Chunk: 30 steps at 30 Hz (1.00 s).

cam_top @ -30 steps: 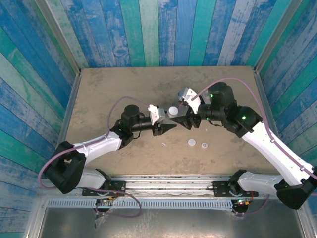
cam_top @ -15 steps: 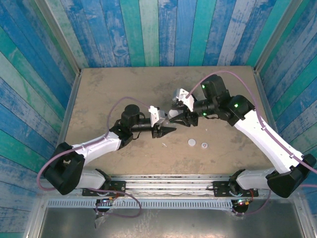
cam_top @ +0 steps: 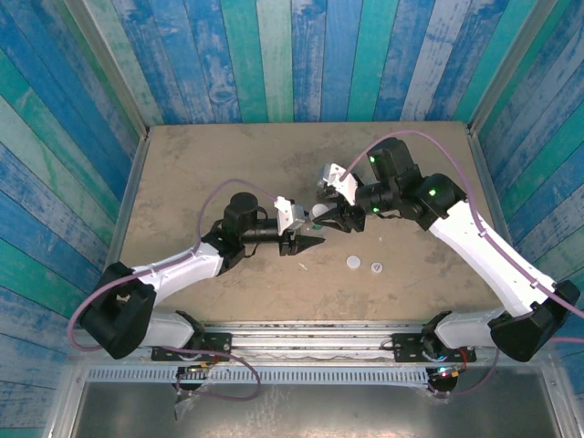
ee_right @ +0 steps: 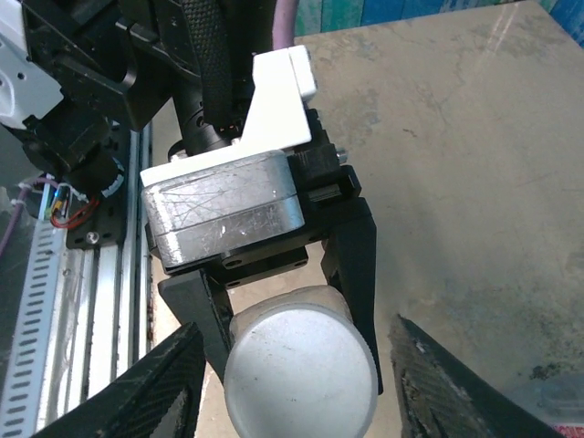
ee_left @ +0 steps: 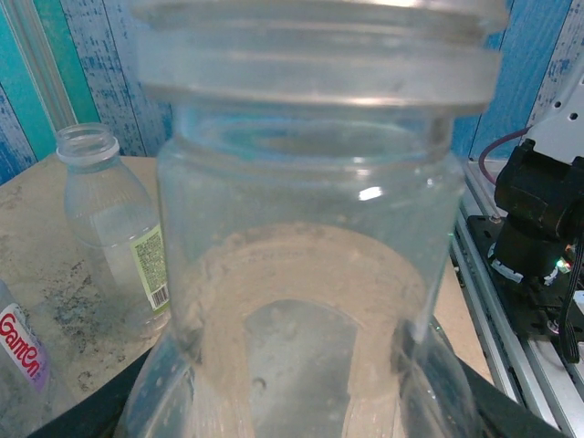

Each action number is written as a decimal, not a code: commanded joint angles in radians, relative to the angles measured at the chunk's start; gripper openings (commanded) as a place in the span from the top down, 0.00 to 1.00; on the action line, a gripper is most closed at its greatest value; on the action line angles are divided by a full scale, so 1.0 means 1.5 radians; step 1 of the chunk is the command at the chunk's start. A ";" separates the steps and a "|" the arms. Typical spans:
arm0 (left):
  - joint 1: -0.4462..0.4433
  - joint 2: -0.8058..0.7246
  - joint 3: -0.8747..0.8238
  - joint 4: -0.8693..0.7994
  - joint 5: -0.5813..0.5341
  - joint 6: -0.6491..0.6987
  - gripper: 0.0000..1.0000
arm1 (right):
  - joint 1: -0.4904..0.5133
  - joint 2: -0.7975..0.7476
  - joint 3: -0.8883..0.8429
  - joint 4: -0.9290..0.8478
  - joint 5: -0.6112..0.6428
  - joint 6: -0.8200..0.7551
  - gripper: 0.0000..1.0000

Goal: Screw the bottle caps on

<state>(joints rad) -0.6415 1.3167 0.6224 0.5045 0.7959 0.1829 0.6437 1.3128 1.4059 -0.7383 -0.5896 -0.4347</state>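
Nearest the rail, two loose bottle caps [cam_top: 353, 263] [cam_top: 375, 267] lie side by side on the surface [cam_top: 210, 164], untouched. Just past them the left gripper [cam_top: 310, 239] has not budged: its jaws are clenched around the body of the plain bottle [ee_left: 310, 274], holding it upright. The third cap [ee_right: 301, 365] sits on that bottle's neck. The change is on the other side. A second ago the right gripper [cam_top: 336, 217] stood off with its jaws wide and the cap in plain sight from above; now it has swung in over the bottle and drawn its jaws close, one finger either side of the cap. From the right wrist view I cannot tell whether they already pinch it or stand a hair clear. To my eye this is the start of the first twist, with nothing yet tightened. Farther off, the green-yellow labelled bottle [ee_left: 109, 237] stands with its neck open, and the pink-purple labelled bottle [ee_left: 20, 356] beside it.
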 commanded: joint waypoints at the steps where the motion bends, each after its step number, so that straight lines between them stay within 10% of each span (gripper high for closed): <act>1: 0.000 -0.037 0.019 -0.002 0.013 0.017 0.49 | -0.005 0.004 0.006 -0.011 -0.004 0.001 0.50; 14: 0.000 -0.031 0.028 0.026 -0.019 -0.004 0.50 | -0.005 0.011 -0.002 -0.022 -0.028 0.023 0.62; 30: -0.033 0.026 0.082 0.094 -0.398 0.095 0.52 | 0.047 -0.001 -0.053 0.052 0.292 0.494 0.61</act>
<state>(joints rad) -0.6880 1.3399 0.6815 0.5144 0.3454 0.2676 0.6861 1.3018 1.3647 -0.5591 -0.2470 0.0967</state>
